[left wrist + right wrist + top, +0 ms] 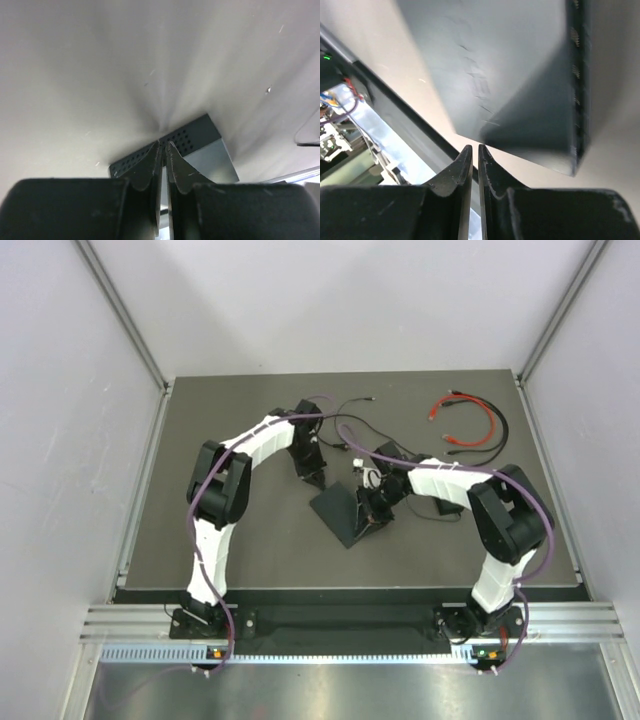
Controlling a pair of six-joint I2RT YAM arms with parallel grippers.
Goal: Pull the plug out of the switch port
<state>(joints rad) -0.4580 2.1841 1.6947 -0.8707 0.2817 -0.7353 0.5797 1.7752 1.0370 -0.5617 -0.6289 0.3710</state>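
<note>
Switch [340, 510] sits mid-desk [250, 540]. Left gripper [162, 146], jaws pressed together, points at its vented edge. Right gripper [471, 150], jaws nearly touching and pinching nothing, is near its corner.

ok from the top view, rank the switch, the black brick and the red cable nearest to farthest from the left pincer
1. switch - right beside the left pincer, just to its right and towards the near edge
2. black brick - further right, mid-table
3. red cable - farthest, at the back right of the table
</note>
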